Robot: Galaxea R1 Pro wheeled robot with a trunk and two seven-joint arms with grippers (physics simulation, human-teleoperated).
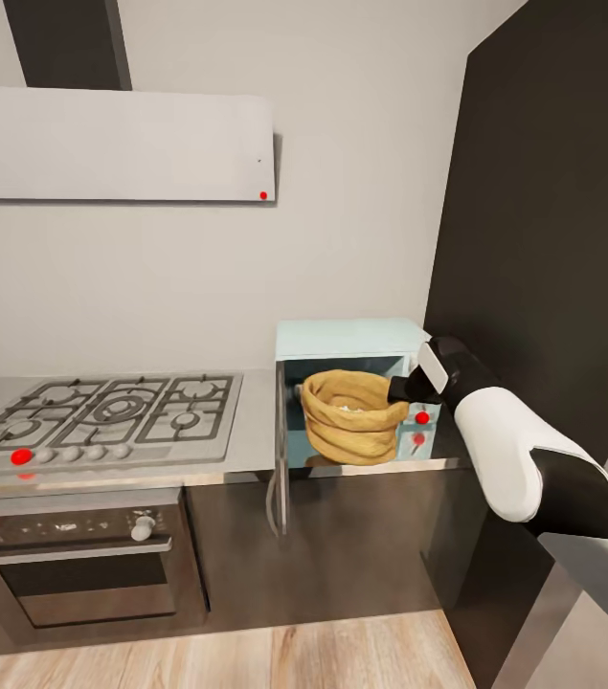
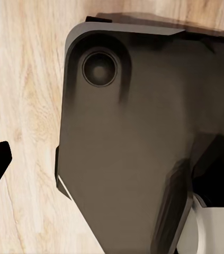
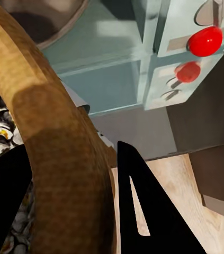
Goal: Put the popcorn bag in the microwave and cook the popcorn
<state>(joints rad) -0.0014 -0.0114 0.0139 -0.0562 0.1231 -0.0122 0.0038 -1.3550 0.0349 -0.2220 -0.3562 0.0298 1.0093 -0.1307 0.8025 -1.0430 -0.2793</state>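
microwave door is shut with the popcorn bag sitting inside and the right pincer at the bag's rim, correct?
Not quite: the microwave door is open, swung out to the side, as the head view shows. The popcorn bag is not inside but held in front, and the right pincer is at its rim, one finger on each side of it in the right wrist view.

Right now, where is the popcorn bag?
In the head view the popcorn bag is held in front of the open microwave, right of the gas hob, its rim between the right tool's fingers.

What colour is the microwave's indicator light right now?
Red. The indicator light on the microwave shows best in the right wrist view, as a glossy round dome.
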